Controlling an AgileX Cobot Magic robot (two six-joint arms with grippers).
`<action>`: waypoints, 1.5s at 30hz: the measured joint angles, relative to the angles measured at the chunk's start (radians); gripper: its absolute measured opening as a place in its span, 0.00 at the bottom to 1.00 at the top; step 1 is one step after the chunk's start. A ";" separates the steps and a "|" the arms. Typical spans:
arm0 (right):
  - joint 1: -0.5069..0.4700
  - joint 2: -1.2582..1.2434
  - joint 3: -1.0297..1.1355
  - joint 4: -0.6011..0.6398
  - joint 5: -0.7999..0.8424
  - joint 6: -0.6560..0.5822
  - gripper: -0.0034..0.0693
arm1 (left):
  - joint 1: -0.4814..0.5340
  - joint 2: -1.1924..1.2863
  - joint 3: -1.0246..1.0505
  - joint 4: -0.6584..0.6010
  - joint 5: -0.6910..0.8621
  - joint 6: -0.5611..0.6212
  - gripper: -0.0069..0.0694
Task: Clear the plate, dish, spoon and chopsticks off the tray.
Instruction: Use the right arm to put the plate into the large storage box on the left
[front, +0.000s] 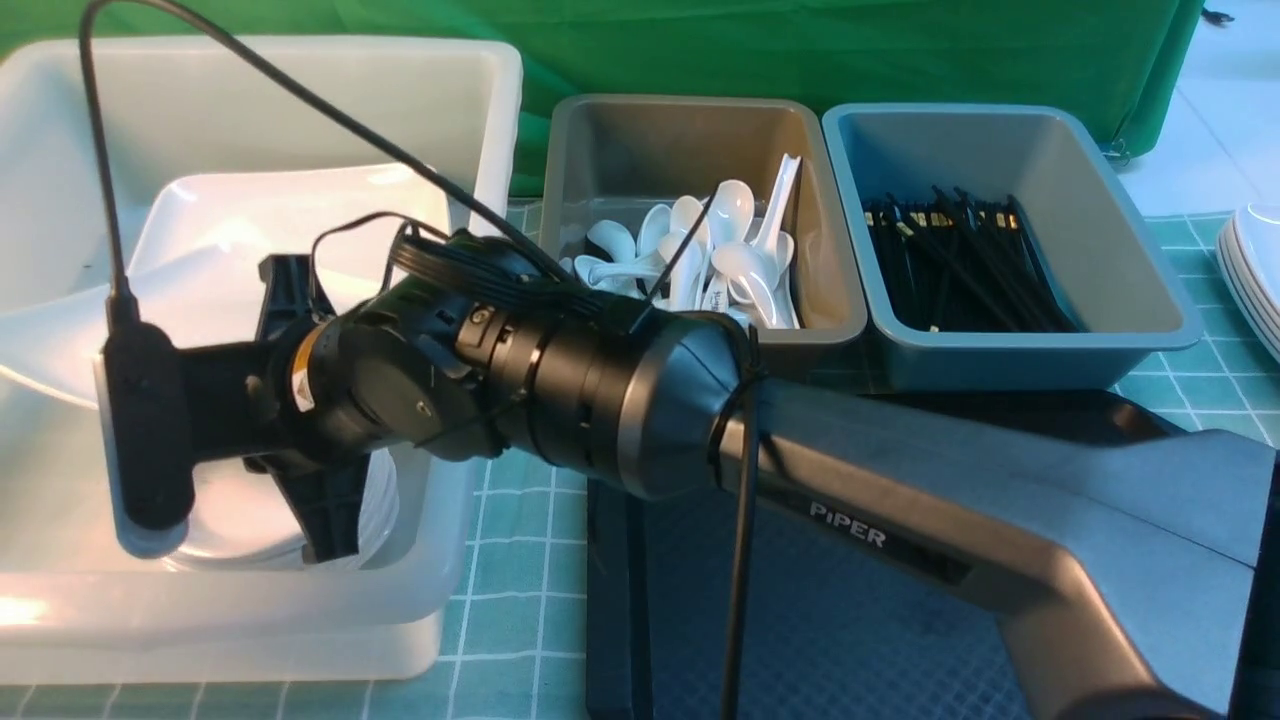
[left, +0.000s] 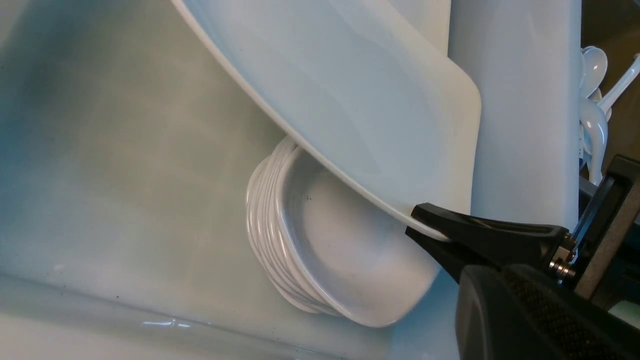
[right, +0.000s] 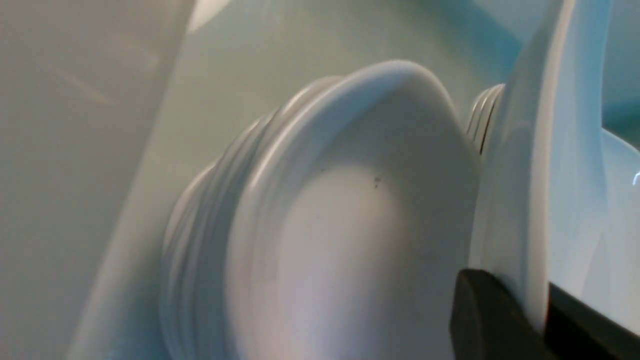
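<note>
The large white plate (front: 250, 250) hangs tilted inside the white tub (front: 490, 120). My right gripper (front: 300, 400) reaches across from the right and is shut on the plate's rim (right: 537, 280). The left wrist view shows that grip (left: 425, 227) from the side, with the plate (left: 360, 100) over a stack of small deep dishes (left: 325, 240). A dark part of my left gripper (left: 505, 310) fills that view's corner, shut and holding nothing. The black tray (front: 880, 650) lies under the right arm, mostly hidden. White spoons (front: 720, 260) and black chopsticks (front: 960, 260) lie in the two back tubs.
The grey spoon tub (front: 570, 200) and the blue-grey chopstick tub (front: 1140, 230) stand side by side behind the tray. More white plates (front: 1255, 270) are stacked at the far right edge. A black cable (front: 300, 95) arcs over the white tub.
</note>
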 joint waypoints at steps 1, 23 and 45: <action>-0.004 0.002 0.000 0.000 -0.016 0.001 0.13 | 0.000 0.000 0.000 0.000 0.000 0.000 0.10; -0.094 0.053 0.001 0.000 -0.142 0.018 0.20 | 0.000 0.000 0.000 -0.014 0.000 0.005 0.11; -0.121 0.038 0.001 0.000 -0.094 0.319 0.62 | 0.000 0.000 0.000 -0.014 0.001 0.012 0.11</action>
